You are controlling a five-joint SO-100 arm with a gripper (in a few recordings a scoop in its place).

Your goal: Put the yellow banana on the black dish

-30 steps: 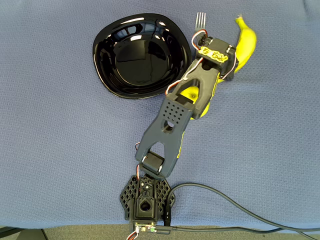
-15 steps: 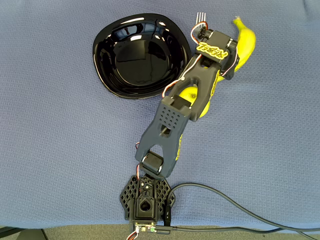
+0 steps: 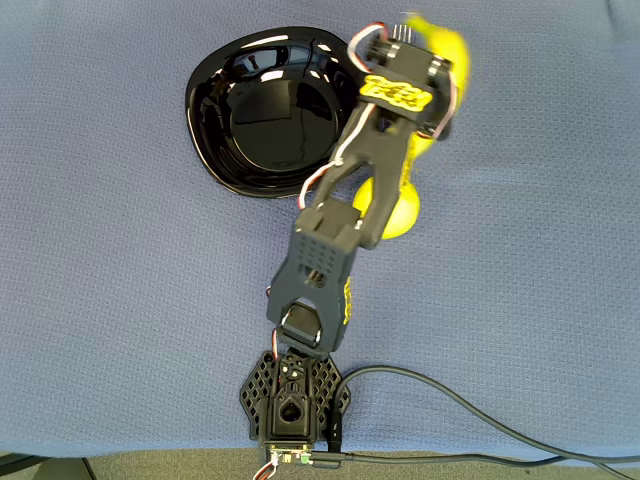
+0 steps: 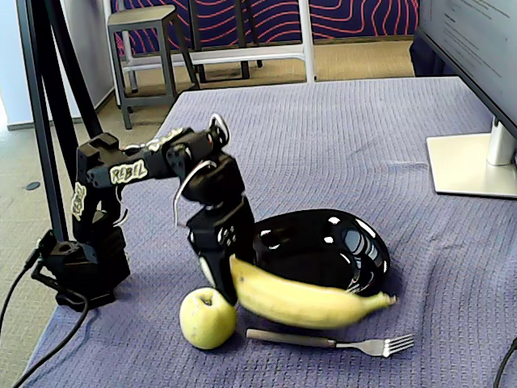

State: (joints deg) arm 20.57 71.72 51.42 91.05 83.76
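**Gripper holds banana clear of the cloth**

Gripper (image 4: 230, 271) is clamped on the end opposite the stem of the yellow banana (image 4: 307, 301), which hangs roughly level above the blue cloth (image 4: 339, 145), slightly motion-blurred. Black dish (image 4: 323, 252) sits just behind the banana in the fixed view; overhead, the banana (image 3: 447, 47) shows beside the dish's right rim (image 3: 205, 120), apparently not over the well. Yellow-green apple (image 4: 208, 318) rests beside the gripper. Fork (image 4: 331, 342) lies below the banana.

A yellow-green apple (image 4: 208, 318) and a grey fork (image 4: 331, 341) lie near each other on the blue-grey cloth (image 4: 339, 137)
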